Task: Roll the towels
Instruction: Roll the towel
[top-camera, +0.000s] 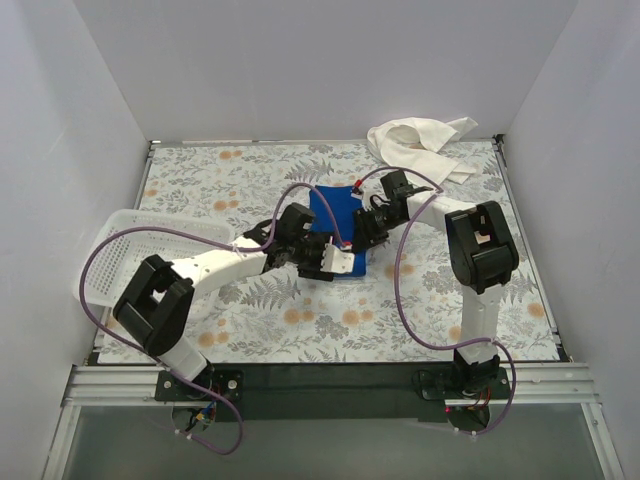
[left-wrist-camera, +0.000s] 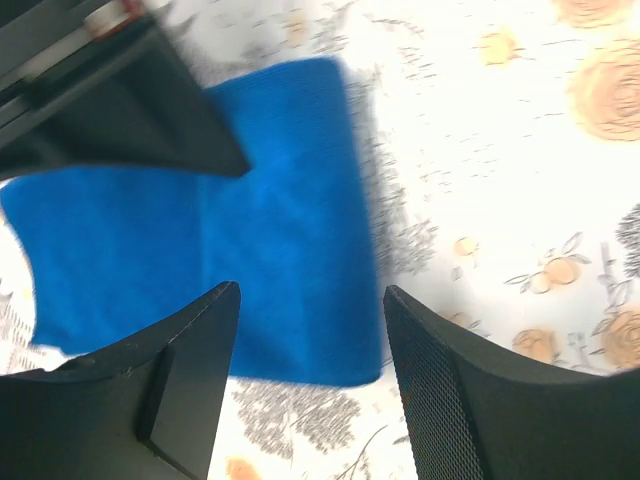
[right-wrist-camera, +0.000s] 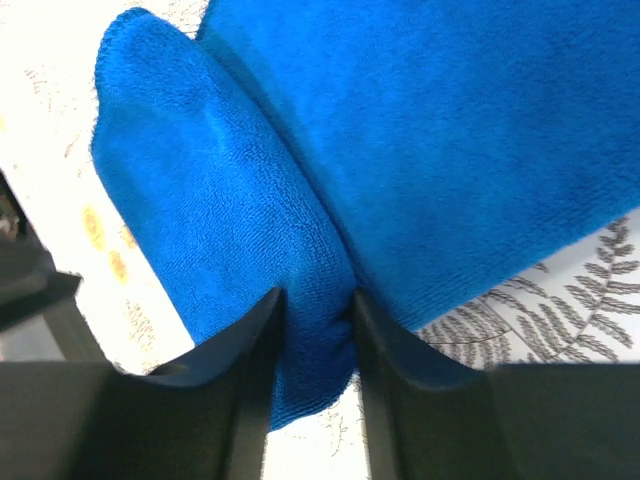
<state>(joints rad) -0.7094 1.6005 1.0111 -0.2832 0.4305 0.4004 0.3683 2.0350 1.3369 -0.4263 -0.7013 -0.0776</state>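
Nearest me, the two arms reach in from the near edge of the flower-patterned desk (top-camera: 300, 330) and meet at its middle. A white basket (top-camera: 115, 255) sits at the left edge, beside the left arm's elbow and well apart from both towels.

The left fingers (top-camera: 322, 262) hang low over the near end of the blue towel (top-camera: 335, 205). They are partly open and hold nothing. From the left wrist, the towel lies flat beneath them, with one long edge running between the two fingers and bare desk showing on the far side of that edge. A dark blurred shape crosses the upper left corner of that view. I cannot say for sure what it is.

Just beyond, the right fingers (top-camera: 365, 235) come in from the right side. They are drawn close together and pinch a thick, rounded fold of the blue towel. From the right wrist, that fold bulges up between them, while the rest of the cloth lies flat on the desk next to it. So the blue towel is mid-desk, partly turned over on itself and not a full roll.

Farthest off, the white towel (top-camera: 420, 145) lies crumpled in the far right corner, near the back wall, with neither arm touching it.
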